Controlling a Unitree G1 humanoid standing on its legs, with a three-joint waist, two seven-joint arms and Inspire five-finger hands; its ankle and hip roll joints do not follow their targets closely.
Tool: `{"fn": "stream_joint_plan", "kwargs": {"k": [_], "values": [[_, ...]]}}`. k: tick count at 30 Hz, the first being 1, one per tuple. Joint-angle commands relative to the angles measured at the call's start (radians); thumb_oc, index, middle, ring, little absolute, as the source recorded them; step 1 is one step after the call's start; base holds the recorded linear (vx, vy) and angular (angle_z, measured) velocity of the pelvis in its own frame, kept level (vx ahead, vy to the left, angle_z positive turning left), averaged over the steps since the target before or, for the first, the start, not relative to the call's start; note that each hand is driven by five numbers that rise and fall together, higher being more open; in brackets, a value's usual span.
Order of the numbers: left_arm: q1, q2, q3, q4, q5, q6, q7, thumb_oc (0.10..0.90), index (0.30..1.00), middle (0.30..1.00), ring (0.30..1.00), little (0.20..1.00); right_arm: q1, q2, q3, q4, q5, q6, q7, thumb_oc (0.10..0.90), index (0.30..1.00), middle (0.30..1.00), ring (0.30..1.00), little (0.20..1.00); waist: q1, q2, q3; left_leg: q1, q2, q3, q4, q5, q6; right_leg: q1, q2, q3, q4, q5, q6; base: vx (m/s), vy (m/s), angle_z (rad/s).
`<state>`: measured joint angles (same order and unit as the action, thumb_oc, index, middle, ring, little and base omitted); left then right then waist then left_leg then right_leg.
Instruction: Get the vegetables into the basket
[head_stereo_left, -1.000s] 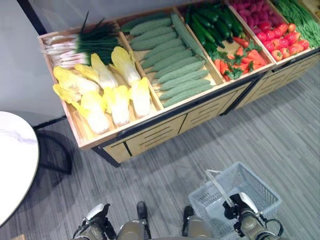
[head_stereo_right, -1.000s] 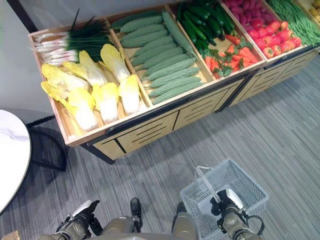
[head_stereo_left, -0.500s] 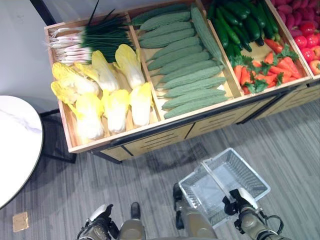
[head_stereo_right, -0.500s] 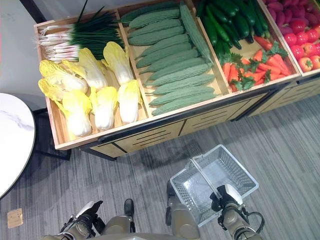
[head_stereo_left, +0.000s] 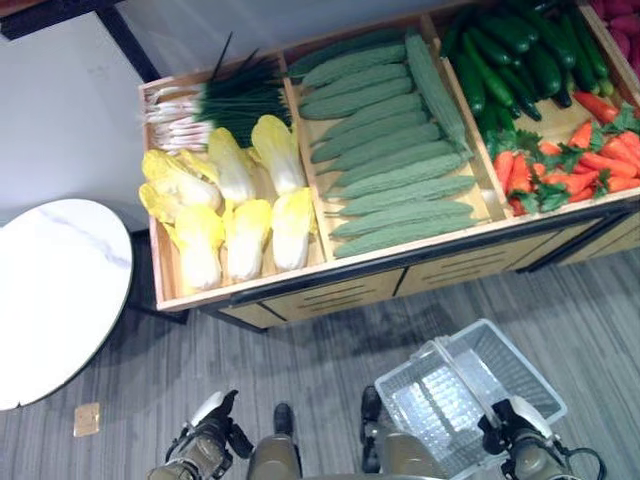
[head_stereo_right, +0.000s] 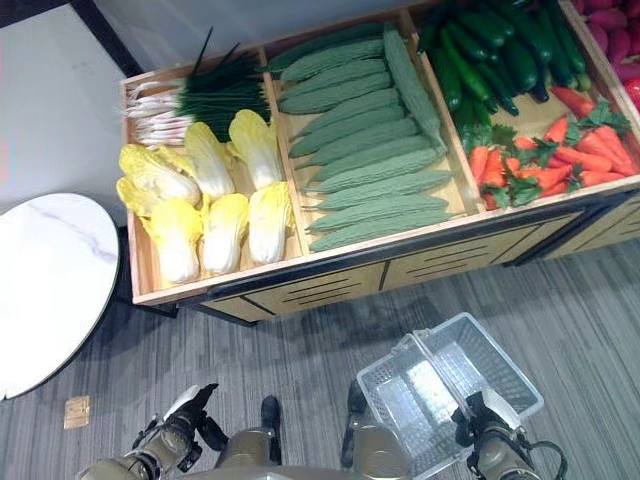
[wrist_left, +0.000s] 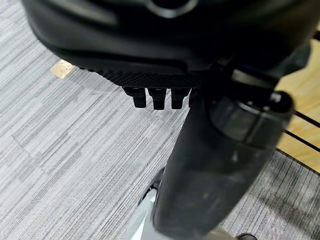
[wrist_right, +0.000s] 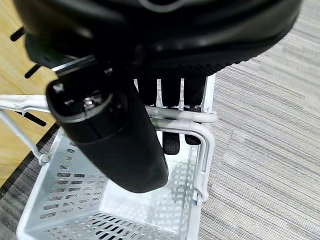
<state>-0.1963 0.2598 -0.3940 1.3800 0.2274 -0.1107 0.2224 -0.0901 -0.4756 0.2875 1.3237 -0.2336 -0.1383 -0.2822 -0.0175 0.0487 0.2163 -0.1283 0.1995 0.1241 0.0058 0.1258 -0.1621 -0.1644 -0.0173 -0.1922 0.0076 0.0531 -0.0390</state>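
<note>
A white mesh basket (head_stereo_left: 430, 410) hangs low over the grey floor at my right side, with nothing in it. My right hand (head_stereo_left: 517, 441) is shut on its white handle (wrist_right: 202, 131), and the fingers (wrist_right: 171, 144) curl under the bar. My left hand (head_stereo_left: 206, 444) hangs at my left side, its fingers (wrist_left: 156, 97) spread and holding nothing. Ahead, a wooden stand (head_stereo_left: 330, 290) holds yellow cabbages (head_stereo_left: 232, 215), pale green bumpy gourds (head_stereo_left: 390, 150), scallions (head_stereo_left: 215, 100), dark cucumbers (head_stereo_left: 510, 60) and carrots (head_stereo_left: 570, 165).
A round white table (head_stereo_left: 55, 290) stands at the left, close to the stand's corner. A small tan patch (head_stereo_left: 87, 419) lies on the floor beside it. Grey striped floor (head_stereo_left: 590, 310) runs between me and the stand's front.
The whole picture has shifted, so the camera moved: the stand now sits further right and the table shows more. The basket stays in my right hand; the left still hangs low.
</note>
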Motion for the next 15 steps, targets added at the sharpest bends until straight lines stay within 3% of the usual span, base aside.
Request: {"fn": "stream_joint_plan", "kwargs": {"k": [1,9,15], "values": [[0.01,0.046,0.011,0.024,0.011,0.013,0.027,0.9,1.0,1.0,1.0,1.0,0.033,-0.04,-0.036,0.01,0.028,-0.008,-0.039,0.4,0.3,0.3,0.3,0.3,-0.007,-0.035,-0.011,0.013,-0.056,0.028,-0.022,-0.041,0.057,-0.049,-0.115,0.137,0.084,0.02,0.148,0.03,0.105,-0.36],[0.028,0.062,0.046,0.031,0.002,0.011,0.023,0.9,1.0,1.0,1.0,1.0,0.014,0.024,-0.055,0.014,0.09,-0.016,-0.029,0.4,0.3,0.3,0.3,0.3,-0.002,-0.069,-0.009,0.063,-0.103,0.085,-0.082,-0.065,0.086,-0.06,-0.151,0.193,0.047,0.087,0.191,0.01,0.162,-0.23],[0.049,0.075,0.097,0.05,-0.025,0.009,0.002,0.9,1.0,1.0,1.0,1.0,0.023,0.058,-0.092,0.027,0.167,-0.037,-0.007,0.4,0.3,0.3,0.3,0.3,0.001,-0.077,-0.034,0.098,-0.113,0.113,-0.093,-0.084,0.09,-0.053,-0.161,0.208,0.016,0.11,0.204,0.02,0.089,-0.14]]}}
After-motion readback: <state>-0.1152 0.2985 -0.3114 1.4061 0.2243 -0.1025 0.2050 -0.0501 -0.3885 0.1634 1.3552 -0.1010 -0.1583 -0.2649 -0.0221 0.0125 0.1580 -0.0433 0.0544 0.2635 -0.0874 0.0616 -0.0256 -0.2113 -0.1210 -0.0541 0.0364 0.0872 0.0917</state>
